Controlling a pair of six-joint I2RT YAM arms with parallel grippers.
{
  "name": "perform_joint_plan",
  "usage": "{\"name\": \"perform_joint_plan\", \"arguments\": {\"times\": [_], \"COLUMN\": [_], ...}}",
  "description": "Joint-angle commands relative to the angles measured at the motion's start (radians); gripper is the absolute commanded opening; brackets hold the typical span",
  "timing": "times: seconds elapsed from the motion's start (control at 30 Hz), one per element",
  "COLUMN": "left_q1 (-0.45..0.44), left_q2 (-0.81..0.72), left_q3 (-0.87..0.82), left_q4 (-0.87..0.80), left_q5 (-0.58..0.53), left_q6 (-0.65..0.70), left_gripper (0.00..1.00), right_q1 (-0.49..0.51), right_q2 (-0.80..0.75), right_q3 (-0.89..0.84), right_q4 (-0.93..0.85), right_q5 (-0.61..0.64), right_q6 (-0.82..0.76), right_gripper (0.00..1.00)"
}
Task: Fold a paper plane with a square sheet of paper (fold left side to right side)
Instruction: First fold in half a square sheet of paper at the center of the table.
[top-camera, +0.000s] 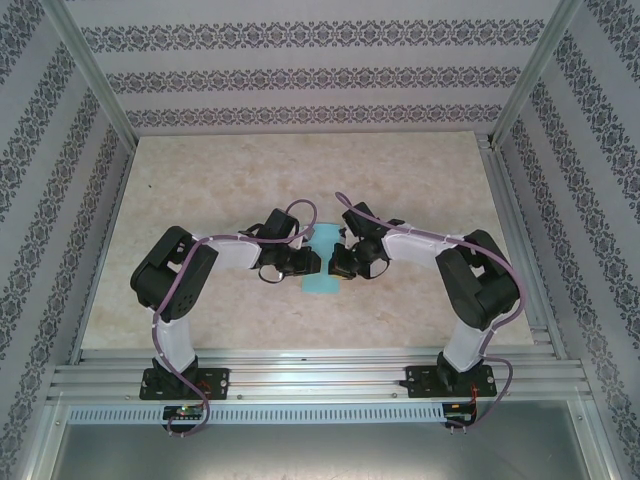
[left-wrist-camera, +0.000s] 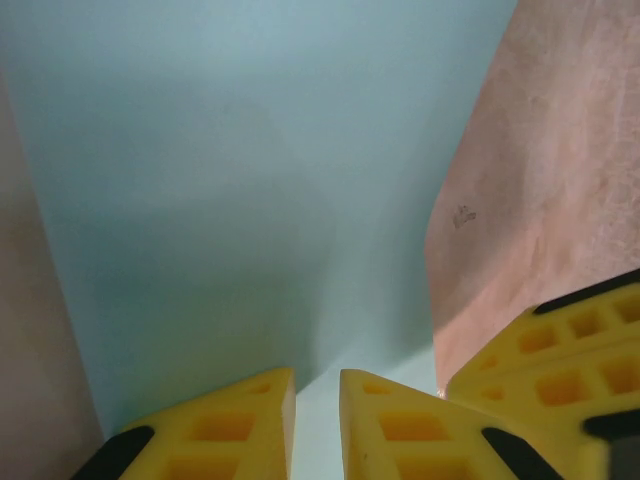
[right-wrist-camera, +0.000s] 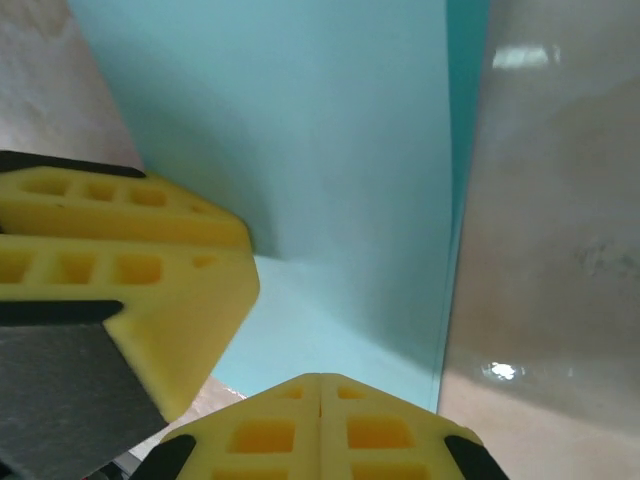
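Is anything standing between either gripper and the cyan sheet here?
Nothing visible does: the left gripper and the right gripper both sit directly at the square sheet of paper, close beside each other.

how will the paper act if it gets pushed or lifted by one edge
Probably floppy: the paper is thin and bends along a soft line. Likely light, so a push may slide it over the glossy table, or buckle it if one side is pinned.

Paper sheet (top-camera: 322, 283) on table (top-camera: 250, 170) (near centre)

A robot lab booth: aluminium frame (top-camera: 92, 75), wallpapered panels (top-camera: 300, 75), marbled tabletop (top-camera: 300, 170)
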Motion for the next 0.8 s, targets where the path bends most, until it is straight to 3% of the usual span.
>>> {"name": "perform_joint_plan", "arguments": {"times": [0.0,0.37,0.77], "left_q1": [-0.021,-0.022,-0.011], "left_q2": [0.035,0.028,0.05], "left_q3": [-0.032,-0.023,0.1], "left_q4": [-0.065,-0.068,-0.153], "left_q5": [-0.07,-0.085,-0.12], "left_q6": [0.004,-0.013,0.022], "left_gripper": [0.19,0.18,0.23], "right_q1": [0.02,0.074,0.075], "right_q2": [-0.003,0.049,0.088], "right_q3": [-0.014,-0.096,-0.113], "right_q4": [0.106,0.122,0.005], "right_q5": [-0.009,0.028,0.11], "right_q6": [0.072,0.099,0.023], "right_gripper": [0.05,0.05,0.05]}}
